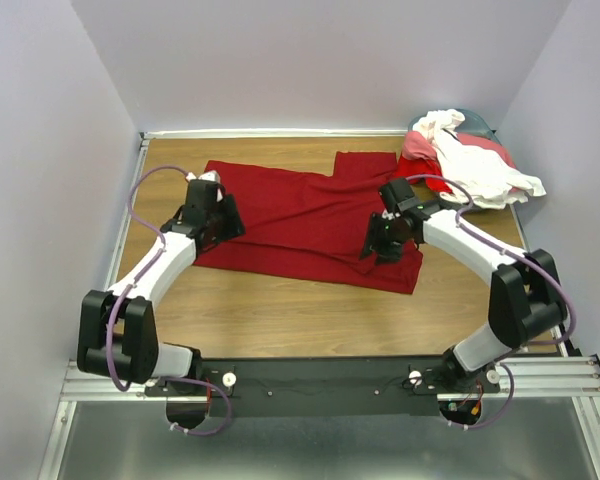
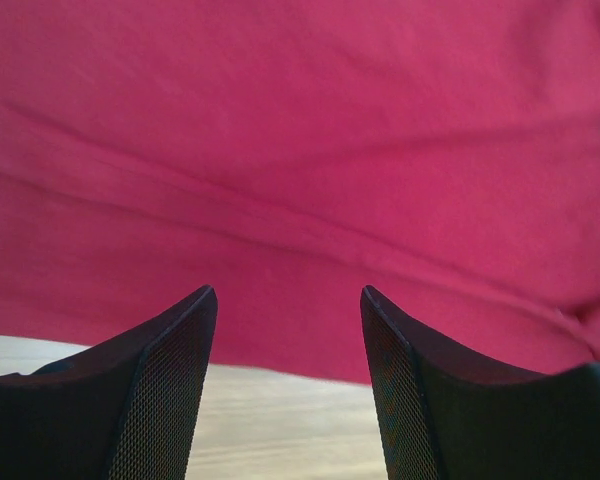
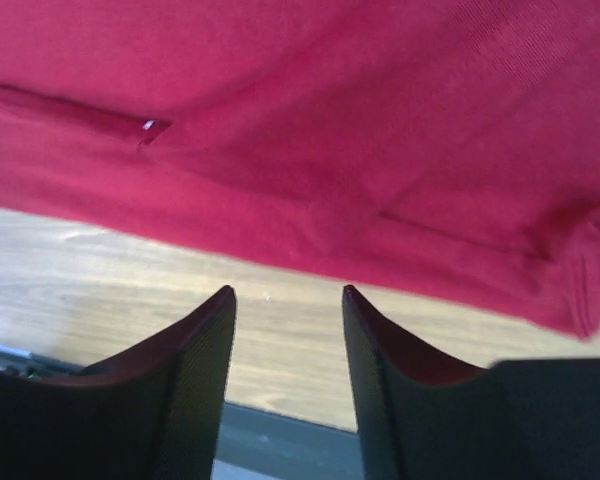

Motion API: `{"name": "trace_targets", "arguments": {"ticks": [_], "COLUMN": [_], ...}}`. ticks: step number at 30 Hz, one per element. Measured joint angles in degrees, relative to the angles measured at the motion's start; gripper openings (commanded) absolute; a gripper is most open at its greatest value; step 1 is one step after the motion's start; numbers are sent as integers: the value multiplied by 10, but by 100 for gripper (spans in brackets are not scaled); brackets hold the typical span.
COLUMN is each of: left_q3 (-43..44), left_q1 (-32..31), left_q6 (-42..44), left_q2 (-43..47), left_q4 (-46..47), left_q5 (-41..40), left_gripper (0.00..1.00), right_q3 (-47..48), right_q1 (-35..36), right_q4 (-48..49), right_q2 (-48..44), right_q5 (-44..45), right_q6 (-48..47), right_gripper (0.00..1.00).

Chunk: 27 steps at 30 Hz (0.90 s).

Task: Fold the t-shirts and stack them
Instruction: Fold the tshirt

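Observation:
A large dark crimson t-shirt [image 1: 305,220] lies spread and partly folded on the wooden table [image 1: 280,310]. My left gripper [image 1: 218,215] hovers at its left edge, open, with nothing between the fingers; in the left wrist view the crimson cloth [image 2: 300,150] fills the frame above my left gripper [image 2: 288,295]. My right gripper [image 1: 385,240] stands over the shirt's right part, open and empty. In the right wrist view the shirt's hem [image 3: 380,230] lies just beyond my right gripper [image 3: 288,292]. A heap of other t-shirts [image 1: 470,160], white, pink-red and teal, sits at the back right.
Pale walls close the table in at the back and both sides. The metal rail [image 1: 330,380] with the arm bases runs along the near edge. Bare wood [image 1: 310,315] stretches between the crimson shirt and the rail.

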<state>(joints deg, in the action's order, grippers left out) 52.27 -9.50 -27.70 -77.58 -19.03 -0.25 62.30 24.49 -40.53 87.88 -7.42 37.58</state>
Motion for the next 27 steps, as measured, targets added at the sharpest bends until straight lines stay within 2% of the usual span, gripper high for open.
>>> {"name": "trace_targets", "arguments": {"ticks": [8,27], "left_q3": [-63,-100], "left_q1": [-26,-26], "left_q6": [-43,-52], "left_q2": [-21,-54], "left_q4": [43,87], "left_q5": [25,28], "left_gripper": [68,68], "right_q3": [0,-29], "right_q1": [3,22], "right_q4": [22,49], "right_q2": [63,92], "right_q5": [3,5], "right_q6": [-1,2], "right_gripper": [45,43]}}
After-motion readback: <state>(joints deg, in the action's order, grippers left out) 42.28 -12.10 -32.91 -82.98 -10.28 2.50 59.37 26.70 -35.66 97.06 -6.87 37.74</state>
